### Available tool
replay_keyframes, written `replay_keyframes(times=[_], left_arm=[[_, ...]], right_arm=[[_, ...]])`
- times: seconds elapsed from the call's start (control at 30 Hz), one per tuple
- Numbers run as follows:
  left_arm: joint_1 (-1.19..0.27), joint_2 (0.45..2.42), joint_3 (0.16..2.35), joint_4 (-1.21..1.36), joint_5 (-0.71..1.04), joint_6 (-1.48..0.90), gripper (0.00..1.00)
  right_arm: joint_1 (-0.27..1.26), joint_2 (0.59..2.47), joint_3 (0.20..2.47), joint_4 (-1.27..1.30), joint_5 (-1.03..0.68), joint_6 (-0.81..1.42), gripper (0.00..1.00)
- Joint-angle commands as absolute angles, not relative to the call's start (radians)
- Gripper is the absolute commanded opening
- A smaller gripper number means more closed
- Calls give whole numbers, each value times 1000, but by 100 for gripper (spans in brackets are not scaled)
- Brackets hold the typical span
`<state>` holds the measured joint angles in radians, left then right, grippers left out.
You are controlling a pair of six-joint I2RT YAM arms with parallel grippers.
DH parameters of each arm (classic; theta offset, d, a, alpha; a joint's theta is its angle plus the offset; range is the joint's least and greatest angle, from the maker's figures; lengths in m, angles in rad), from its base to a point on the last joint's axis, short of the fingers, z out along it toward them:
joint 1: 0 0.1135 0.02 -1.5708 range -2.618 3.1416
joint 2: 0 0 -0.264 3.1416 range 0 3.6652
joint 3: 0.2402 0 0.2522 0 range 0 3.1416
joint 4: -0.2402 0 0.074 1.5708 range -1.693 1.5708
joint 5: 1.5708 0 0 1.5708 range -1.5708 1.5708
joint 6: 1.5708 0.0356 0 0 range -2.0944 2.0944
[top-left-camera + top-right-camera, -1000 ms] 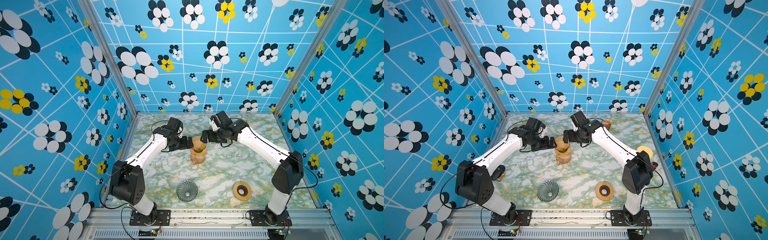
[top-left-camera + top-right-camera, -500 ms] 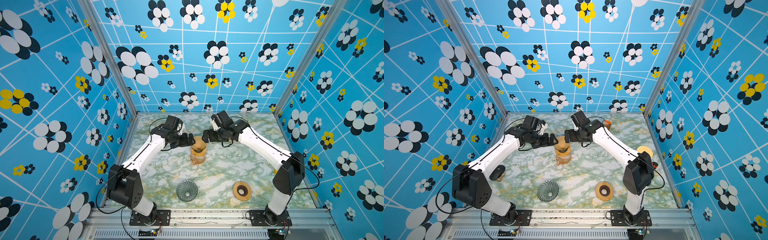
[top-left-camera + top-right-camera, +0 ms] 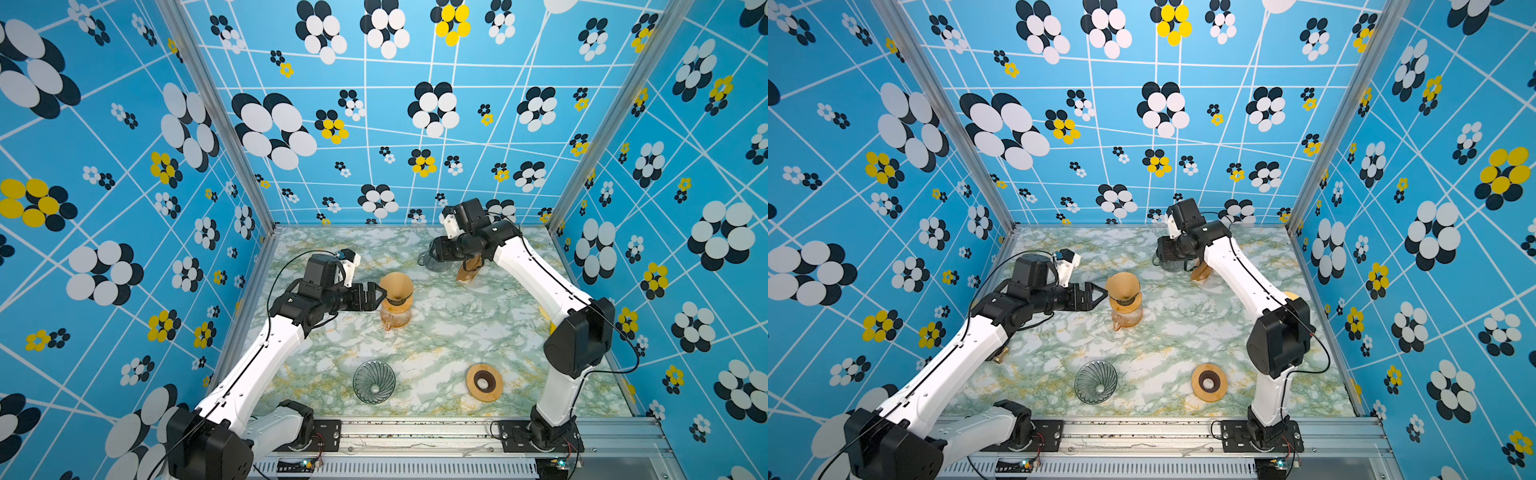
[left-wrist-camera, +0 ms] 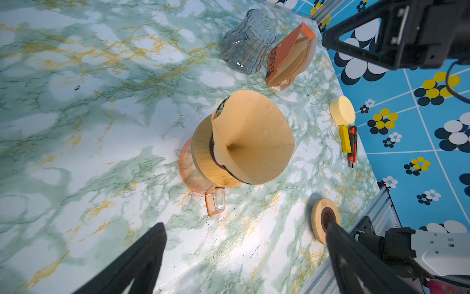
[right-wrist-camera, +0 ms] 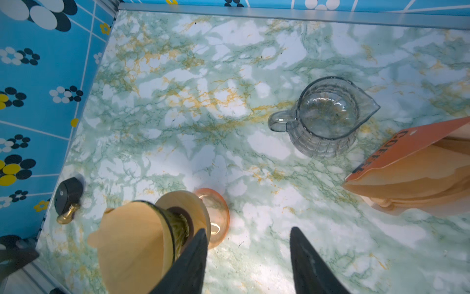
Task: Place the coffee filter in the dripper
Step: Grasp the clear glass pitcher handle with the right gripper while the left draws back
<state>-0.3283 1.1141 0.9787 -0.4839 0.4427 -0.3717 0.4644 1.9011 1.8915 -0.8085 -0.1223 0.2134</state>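
left gripper [image 4: 245, 226] is seen fully spread, nothing held; filter [image 4: 254, 137] is found just ahead of its fingertips, clear of both fingers in the left wrist view; filter is seated as an open cone in the dripper [image 4: 220, 108], paper rim standing proud of the glass; dripper is carried by a wood collar [image 4: 203, 152] on the amber carafe [image 4: 195, 173]; carafe handle is turned toward the left gripper. right gripper [image 5: 248, 229] is seen partly spread, nothing between its fingers; it hangs above the table [image 5: 229, 101]; filter is seen past one of its fingers, lower down and well apart in both top views; grey jug [image 5: 328, 117] is placed ahead of and below it, filter packet [image 5: 412, 165] just beside the jug.
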Motion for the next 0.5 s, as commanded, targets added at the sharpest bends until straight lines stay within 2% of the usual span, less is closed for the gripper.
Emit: replay_keyframes(times=[0.0, 0.2, 0.47], left_arm=[[-323, 1060, 938, -452, 464, -379, 99], [-323, 1037, 920, -476, 457, -389, 99], [-323, 1015, 899, -486, 466, -398, 99]], right_arm=[[456, 1982, 1997, -926, -102, 79, 49], [451, 2168, 2267, -1096, -1, 49, 41], [450, 2285, 2349, -1076, 67, 54, 34]])
